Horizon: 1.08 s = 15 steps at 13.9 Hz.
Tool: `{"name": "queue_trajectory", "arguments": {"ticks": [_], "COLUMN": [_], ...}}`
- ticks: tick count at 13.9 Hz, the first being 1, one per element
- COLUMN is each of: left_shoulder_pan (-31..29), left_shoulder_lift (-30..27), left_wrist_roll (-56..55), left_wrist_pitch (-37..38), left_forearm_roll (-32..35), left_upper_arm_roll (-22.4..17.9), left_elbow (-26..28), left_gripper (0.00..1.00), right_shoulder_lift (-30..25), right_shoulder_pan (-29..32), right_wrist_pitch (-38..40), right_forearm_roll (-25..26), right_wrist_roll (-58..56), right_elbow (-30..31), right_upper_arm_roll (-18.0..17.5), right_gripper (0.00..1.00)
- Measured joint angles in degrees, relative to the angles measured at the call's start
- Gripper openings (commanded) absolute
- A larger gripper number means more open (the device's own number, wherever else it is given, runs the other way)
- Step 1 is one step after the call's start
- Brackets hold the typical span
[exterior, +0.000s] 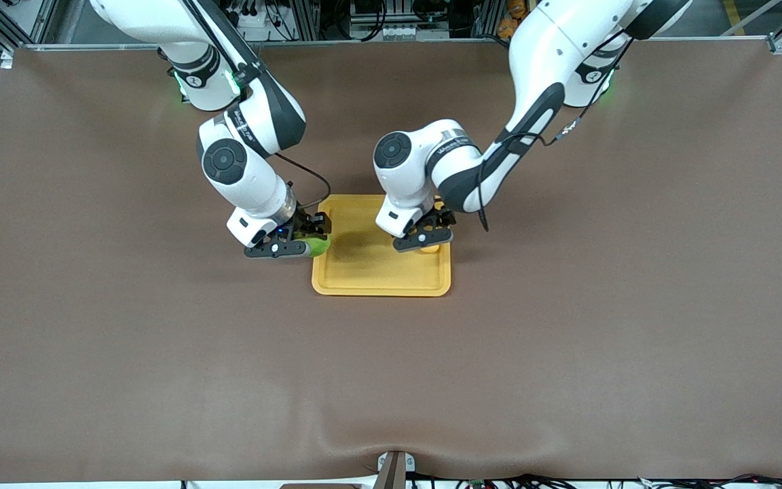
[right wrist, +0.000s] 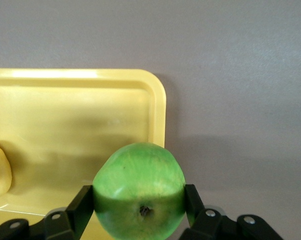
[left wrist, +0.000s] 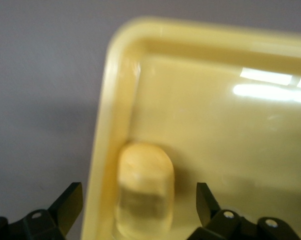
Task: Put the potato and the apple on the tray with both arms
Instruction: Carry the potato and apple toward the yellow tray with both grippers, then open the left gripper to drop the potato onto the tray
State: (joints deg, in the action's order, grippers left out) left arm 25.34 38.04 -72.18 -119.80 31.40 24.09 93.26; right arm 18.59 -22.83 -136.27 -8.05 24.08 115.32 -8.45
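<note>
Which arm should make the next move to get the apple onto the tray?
Right. The right gripper holds the apple at the rim of the tray; the left gripper stands open over the potato, which lies in the tray.

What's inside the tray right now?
Only the potato, lying against the rim of the tray at the left arm's end, between the open fingers of the left tool. The apple is not in yet: the right tool holds it over the tray's edge.

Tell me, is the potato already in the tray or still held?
In the tray. The potato lies on the tray by its rim, and the open left gripper does not touch it.
</note>
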Motion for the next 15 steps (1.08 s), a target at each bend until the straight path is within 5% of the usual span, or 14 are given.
{"name": "queue_trajectory", "arguments": {"ticks": [10, 15], "left_shoulder_pan": [-15.6, -23.3], "left_shoulder_lift": [-19.3, -26.2], "left_wrist_roll": [27.8, 39.2], "left_wrist_pitch": [13.2, 16.1], "left_forearm_roll": [-16.0, -18.1], "left_upper_arm_roll": [1.3, 1.3], "left_elbow": [-0.7, -0.8], "left_gripper": [1.0, 1.0], "right_shoulder_lift": [3.3, 6.6], "right_shoulder_pan": [-3.2, -3.5], "right_wrist_pitch": [-2.2, -4.2], "right_forearm_roll": [0.0, 0.0], "right_wrist_roll": [5.0, 5.0], "right_elbow": [-1.1, -1.9], "right_upper_arm_roll": [0.1, 0.2], "right_gripper": [0.0, 0.0]}}
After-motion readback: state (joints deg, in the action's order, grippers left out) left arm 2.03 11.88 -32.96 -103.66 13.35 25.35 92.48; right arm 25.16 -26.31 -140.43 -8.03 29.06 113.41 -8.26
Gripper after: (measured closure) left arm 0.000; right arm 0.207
